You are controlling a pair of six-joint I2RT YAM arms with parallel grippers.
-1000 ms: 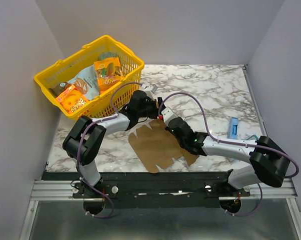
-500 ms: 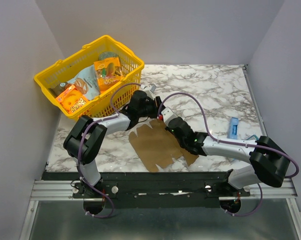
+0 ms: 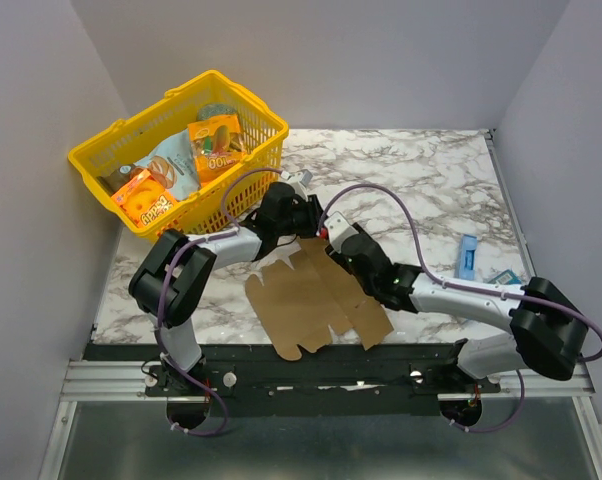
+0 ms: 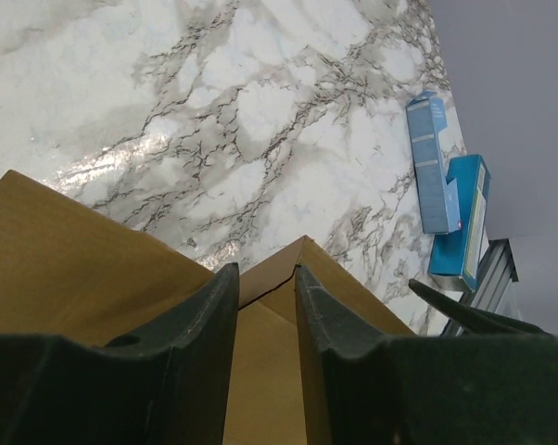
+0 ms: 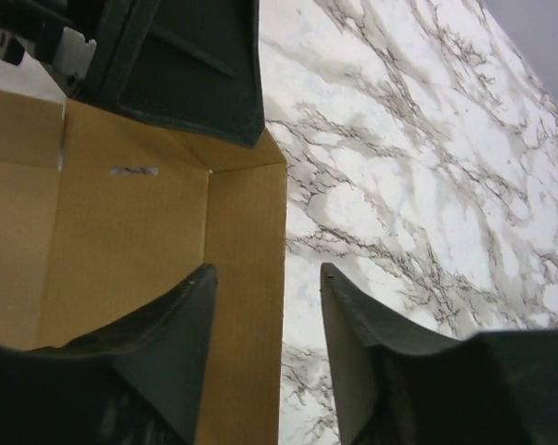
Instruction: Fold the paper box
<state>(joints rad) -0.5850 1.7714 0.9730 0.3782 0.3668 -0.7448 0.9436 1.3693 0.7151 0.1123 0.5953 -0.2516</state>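
The paper box [image 3: 301, 305] is a flat brown die-cut sheet on the marble table [image 3: 421, 170], near the front edge. My left gripper [image 3: 304, 222] is at the sheet's far corner. In the left wrist view its jaws [image 4: 265, 271] stand narrowly apart astride a raised corner flap [image 4: 302, 255], with a gap still showing between them. My right gripper [image 3: 333, 240] is close beside it and open [image 5: 268, 271]. One of its fingers [image 5: 182, 315] lies over the sheet's edge strip [image 5: 247, 278], the other over bare marble. Neither gripper holds the sheet.
A yellow basket [image 3: 111, 150] of printed snack packs stands at the back left, just behind the left arm. Two blue packets [image 3: 466, 255] [image 3: 501, 275] lie at the right edge. Grey walls close in on three sides. The left gripper's body [image 5: 177, 65] nearly touches the right one.
My right gripper has gone from shut to open, letting go of the sheet. The left jaws have narrowed. The sheet has slid toward the front left.
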